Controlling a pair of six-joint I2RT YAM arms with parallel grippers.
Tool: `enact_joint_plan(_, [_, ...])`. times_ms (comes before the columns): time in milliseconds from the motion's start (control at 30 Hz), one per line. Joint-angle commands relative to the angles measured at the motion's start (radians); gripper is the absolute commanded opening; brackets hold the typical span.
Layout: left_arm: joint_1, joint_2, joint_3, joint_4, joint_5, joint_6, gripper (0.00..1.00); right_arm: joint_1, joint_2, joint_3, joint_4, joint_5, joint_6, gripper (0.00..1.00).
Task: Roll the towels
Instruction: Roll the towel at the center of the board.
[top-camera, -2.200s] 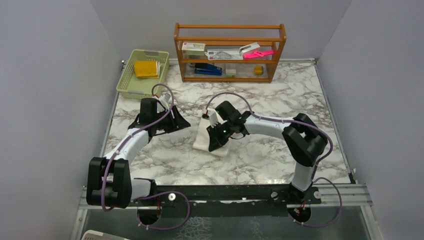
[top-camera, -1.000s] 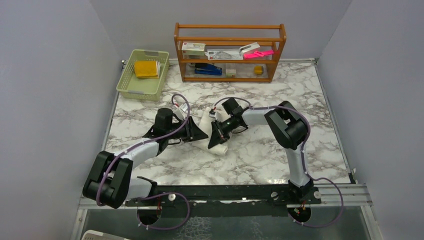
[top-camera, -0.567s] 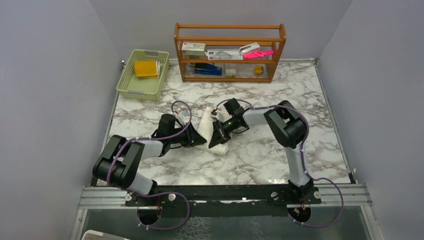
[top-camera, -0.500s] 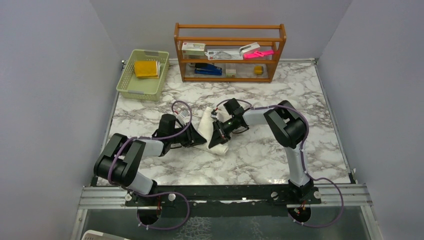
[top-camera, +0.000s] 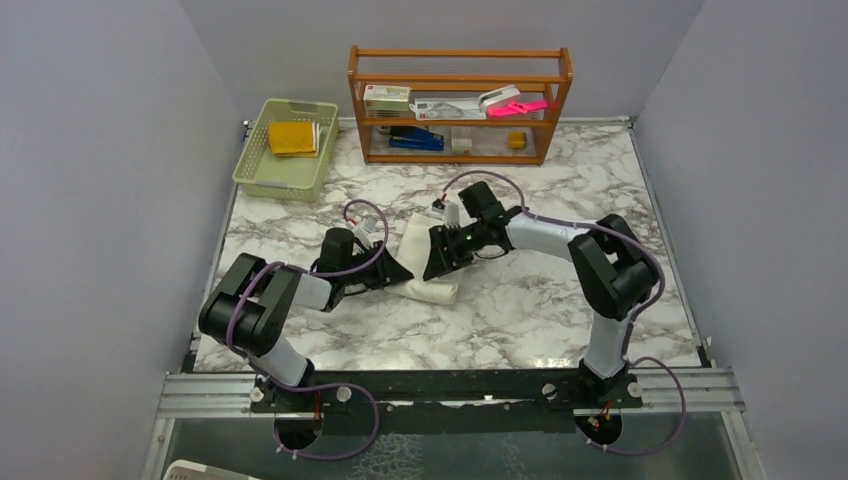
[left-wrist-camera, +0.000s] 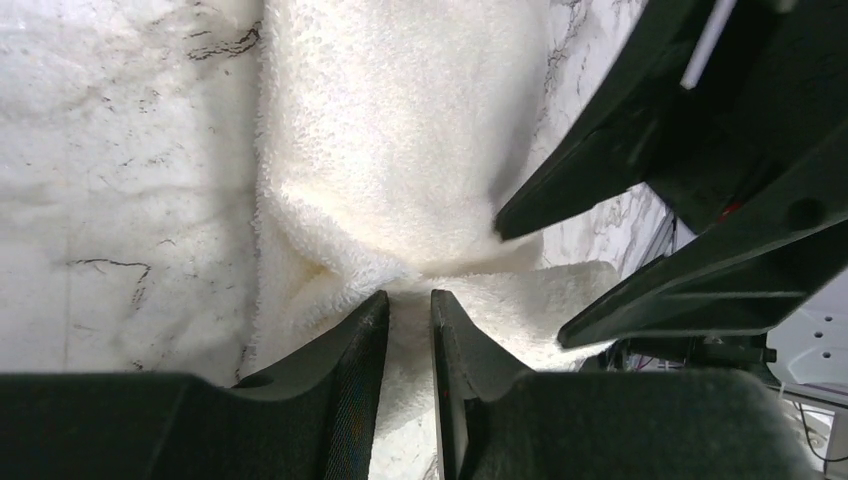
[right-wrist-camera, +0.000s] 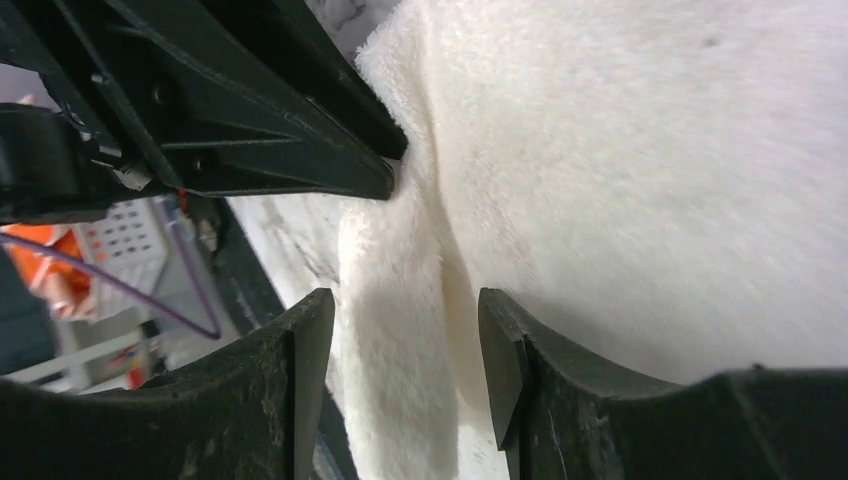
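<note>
The cream-white towel (top-camera: 418, 240) lies crumpled on the marble table between both grippers. My left gripper (top-camera: 404, 272) is shut on a raised fold at the towel's left edge; in the left wrist view (left-wrist-camera: 410, 300) the pile fills the narrow gap between its jaws. My right gripper (top-camera: 433, 266) is open and straddles a ridge of the towel (right-wrist-camera: 620, 180), its jaws apart on either side (right-wrist-camera: 405, 320). The two grippers nearly touch tip to tip. The mustard-yellow towel (top-camera: 293, 138) lies folded in the green basket (top-camera: 258, 176) at the back left.
A wooden shelf (top-camera: 460, 100) with boxes and small items stands at the back centre. Grey walls close in the table on the left, right and back. A metal rail runs along the near edge.
My right arm has swung its elbow out to the right and its gripper has shifted slightly right. The towel now lies flatter. My left gripper has moved down to the towel's left edge.
</note>
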Motion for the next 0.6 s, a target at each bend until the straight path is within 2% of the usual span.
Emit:
enact_joint_plan(0, [-0.001,0.057,-0.056,-0.082,-0.122,0.082,0.27,-0.006,-0.143,-0.08,0.041,0.282,-0.114,0.55])
enact_joint_plan(167, [-0.003,0.065,-0.054,-0.082,-0.115,0.091,0.27,0.021,-0.43,-0.325,0.398,0.383,-0.177,0.56])
enact_joint_plan(200, [-0.004,0.07,-0.051,-0.082,-0.113,0.092,0.27,0.045,-0.479,-0.38,0.492,0.397,-0.22,0.67])
enact_joint_plan(333, [-0.007,0.092,-0.041,-0.082,-0.106,0.098,0.27,0.196,-0.597,-0.598,0.805,0.462,-0.446,0.8])
enact_joint_plan(400, [-0.007,0.098,-0.039,-0.082,-0.104,0.101,0.27,0.264,-0.581,-0.623,0.83,0.473,-0.534,0.8])
enact_joint_plan(567, [-0.007,0.101,-0.036,-0.082,-0.096,0.106,0.27,0.32,-0.521,-0.624,0.79,0.479,-0.621,0.8])
